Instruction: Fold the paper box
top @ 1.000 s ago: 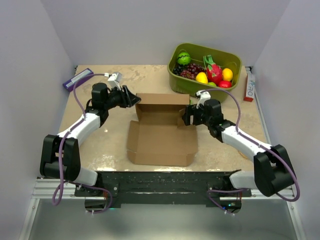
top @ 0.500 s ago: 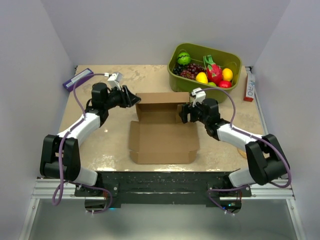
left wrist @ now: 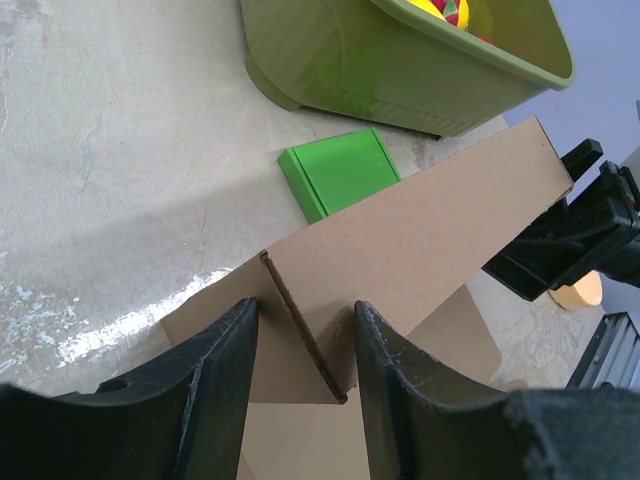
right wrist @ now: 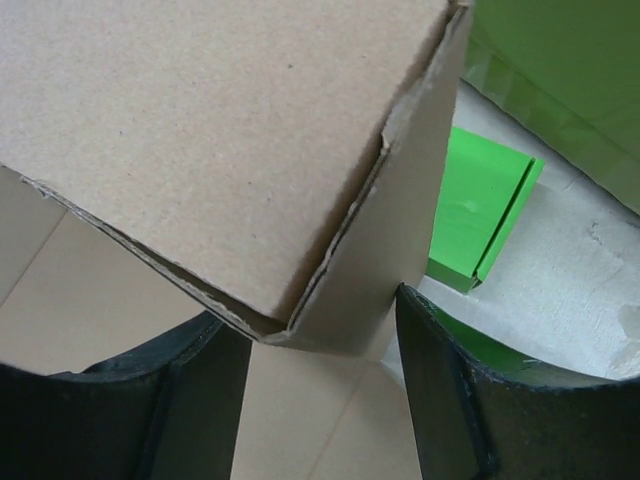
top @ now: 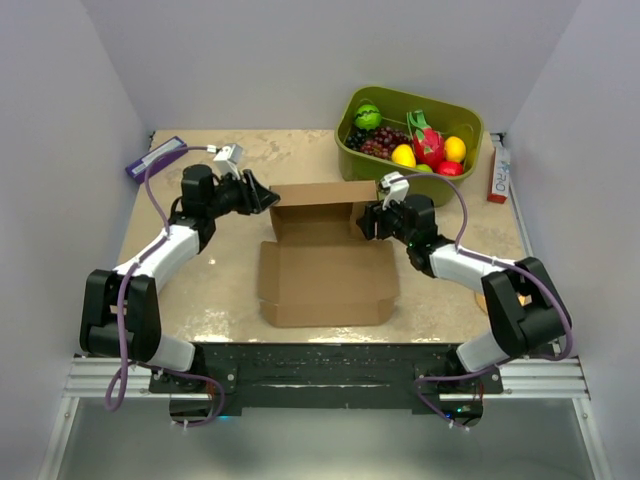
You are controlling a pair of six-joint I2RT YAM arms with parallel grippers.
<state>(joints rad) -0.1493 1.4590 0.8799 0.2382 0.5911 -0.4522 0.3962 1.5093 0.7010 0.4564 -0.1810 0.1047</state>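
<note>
Landmark: olive-green bin [top: 372, 172] at the far edge of the table [top: 215, 290], holding mixed fruit [top: 425, 140].

Paper box, place: paper box [top: 325, 285] sits on the table just on the near side of the bin, offset toward the left arm's side of it. Its back wall stands close to the bin's near wall. From above I cannot tell whether the two touch.

Paper box, form: base flat on the table, open side up. Back wall upright. Front panel lies flat, the part farthest from the bin. Short side flaps are turned in at both back corners.

Left pincer: left gripper [top: 270, 196] is at the box's back corner farther from the bin. In the wrist view [left wrist: 305, 310] the jaws are partway in, one finger on each side of the corner fold. The angled side flap spans the gap from finger to finger, which reads as a grip on the cardboard [left wrist: 420, 230].

Right pincer: right gripper [top: 366, 222] is at the back corner nearer the bin, directly on the bin's near side. In the wrist view [right wrist: 312, 305] the box corner [right wrist: 200, 120] fills the space between the fingers. Pinched or only bracketed: cannot tell.

Green box: small flat green box [left wrist: 340, 170] lies flat on the table between the bin [left wrist: 380, 70] and the box's back wall, just beside the bin's base. It is also seen past the right-hand corner [right wrist: 480, 220].

Other items: purple pack [top: 155, 157] is at the far edge, well apart from the bin on the left arm's side. Red-and-white carton [top: 497, 172] is just beside the bin on its opposite side.
</note>
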